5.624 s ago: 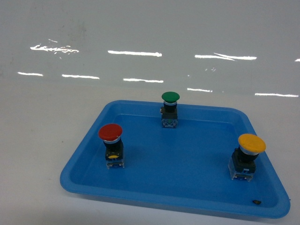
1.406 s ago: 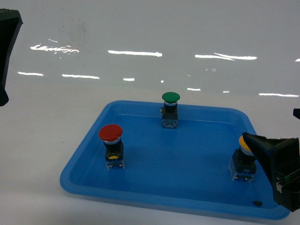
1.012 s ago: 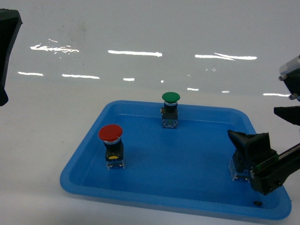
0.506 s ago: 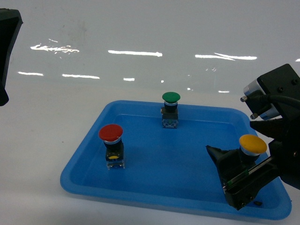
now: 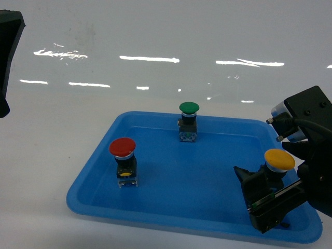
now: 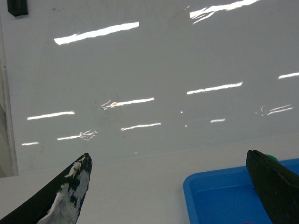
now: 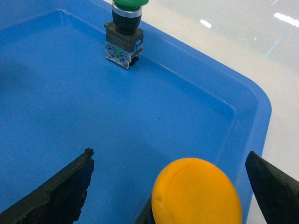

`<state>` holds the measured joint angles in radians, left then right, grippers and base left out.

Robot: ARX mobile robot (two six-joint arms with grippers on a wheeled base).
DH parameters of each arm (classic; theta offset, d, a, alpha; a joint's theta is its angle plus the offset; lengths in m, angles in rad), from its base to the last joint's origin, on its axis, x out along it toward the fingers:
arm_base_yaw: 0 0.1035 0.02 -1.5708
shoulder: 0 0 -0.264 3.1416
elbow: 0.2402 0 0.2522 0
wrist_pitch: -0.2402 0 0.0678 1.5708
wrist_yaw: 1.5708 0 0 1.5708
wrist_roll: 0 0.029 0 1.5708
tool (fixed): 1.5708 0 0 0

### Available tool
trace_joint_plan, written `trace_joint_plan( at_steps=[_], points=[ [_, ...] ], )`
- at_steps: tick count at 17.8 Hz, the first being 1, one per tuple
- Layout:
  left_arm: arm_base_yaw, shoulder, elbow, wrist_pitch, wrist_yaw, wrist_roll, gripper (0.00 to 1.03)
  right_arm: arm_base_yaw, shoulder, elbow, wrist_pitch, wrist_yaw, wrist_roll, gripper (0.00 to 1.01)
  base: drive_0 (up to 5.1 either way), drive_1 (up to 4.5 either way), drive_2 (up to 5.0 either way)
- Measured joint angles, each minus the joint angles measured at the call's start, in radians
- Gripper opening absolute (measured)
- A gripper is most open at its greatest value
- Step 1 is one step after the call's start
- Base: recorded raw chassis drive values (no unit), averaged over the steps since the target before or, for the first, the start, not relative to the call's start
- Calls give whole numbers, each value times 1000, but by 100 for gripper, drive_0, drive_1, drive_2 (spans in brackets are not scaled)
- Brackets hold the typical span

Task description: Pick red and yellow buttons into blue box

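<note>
Stood upright in the blue box (image 5: pixel 171 207): red button (image 5: pixel 122 147) near the left wall, yellow button (image 5: pixel 279 160) near the right wall, both with long axis vertical, caps facing up. Well apart from each other, on opposite sides of the floor. Shared the same build: smooth, domed mushroom cap, round black collar beneath, squarish clear base resting on the floor. Kept company by a green button (image 5: pixel 188 108) of the same shape, upright against the far wall, apart from both.

Looked shallow and tray-like, of glossy blue plastic with rounded corners and a raised rim, set on a shiny white table (image 5: pixel 155 41) streaked with light reflections.

Was flanked, in the case of the yellow button, by the right gripper (image 7: pixel 170 191), spread wide: one dark, pointed finger to each side of the cap in the wrist view, neither touching it. Showed matte yellow there, round and slightly convex.

Hung at the far left edge of the head view, well clear of the box: left gripper (image 6: pixel 173 186), likewise parted, with worn, white-scuffed black fingertips (image 6: pixel 70 191) and nothing between.
</note>
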<state>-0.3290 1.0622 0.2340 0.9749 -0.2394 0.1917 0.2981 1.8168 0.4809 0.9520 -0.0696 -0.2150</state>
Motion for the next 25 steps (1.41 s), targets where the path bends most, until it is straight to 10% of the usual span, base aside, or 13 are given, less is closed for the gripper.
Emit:
trace_joint_plan(
  at_steps=[10,17,25],
  points=[
    [0,0,0,0,0,0,98,-11,30,0,-13,27,-11,96,0,0,0],
    [0,0,0,0,0,0,98,-10,30,1,-9,27,-15,31,0,0,0],
    [0,0,0,0,0,0,98,-62,-142,-15,-96,-7,18,28,0,0,0]
  ],
)
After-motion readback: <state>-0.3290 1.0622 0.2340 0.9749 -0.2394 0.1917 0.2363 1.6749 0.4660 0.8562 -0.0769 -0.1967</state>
